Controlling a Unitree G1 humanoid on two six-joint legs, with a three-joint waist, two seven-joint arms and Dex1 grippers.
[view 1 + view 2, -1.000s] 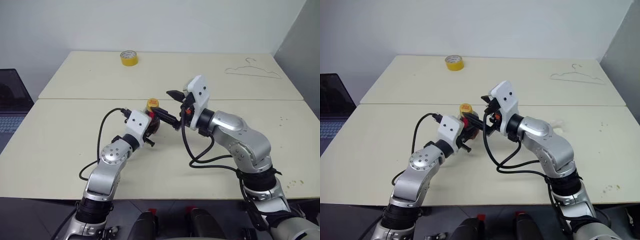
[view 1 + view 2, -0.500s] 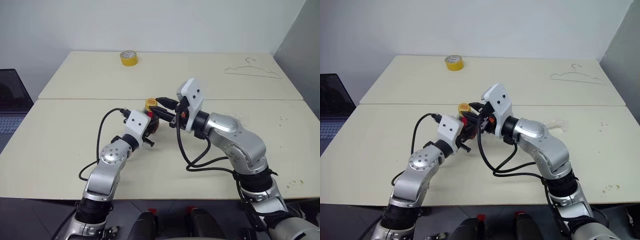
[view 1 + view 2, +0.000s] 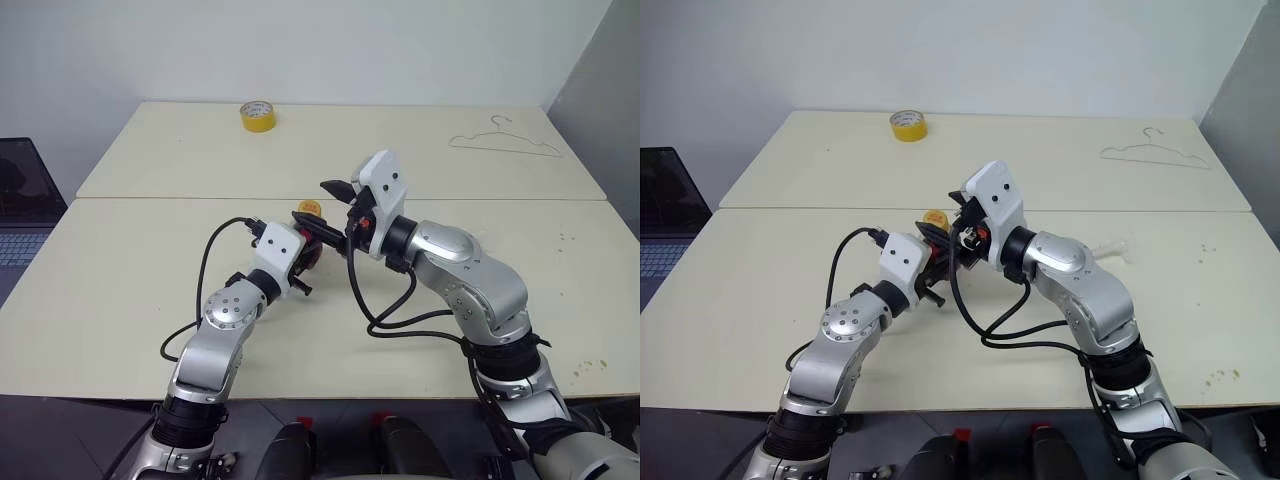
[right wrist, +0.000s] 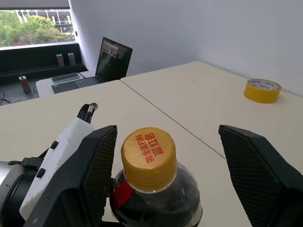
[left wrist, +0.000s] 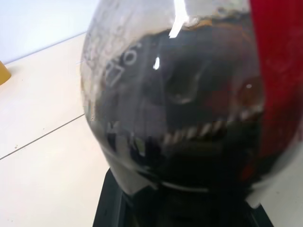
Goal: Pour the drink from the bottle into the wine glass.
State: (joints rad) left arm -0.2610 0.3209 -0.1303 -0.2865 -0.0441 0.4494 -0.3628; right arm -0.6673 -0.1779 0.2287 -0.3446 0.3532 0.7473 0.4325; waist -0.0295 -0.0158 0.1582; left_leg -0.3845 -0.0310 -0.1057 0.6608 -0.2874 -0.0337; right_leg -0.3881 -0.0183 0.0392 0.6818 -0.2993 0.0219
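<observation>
The bottle is small and clear, and the dark drink fills most of its bulbous body. It stands upright near the middle of the near table with my left gripper shut on its body. The yellow-orange cap sits on its neck above the red label. My right gripper is open, one black finger on each side of the cap and neither touching it. The wine glass is hidden; a pale clear shape behind my right forearm is too unclear to name.
A yellow tape roll lies at the back of the far table, and a wire hanger lies at the back right. A laptop sits off the left edge. A seam runs between the two tables.
Half a second ago the right gripper's fingers were closed in around the cap; now they have spread apart again. The cap is still on the bottle. The left arm has not moved.
</observation>
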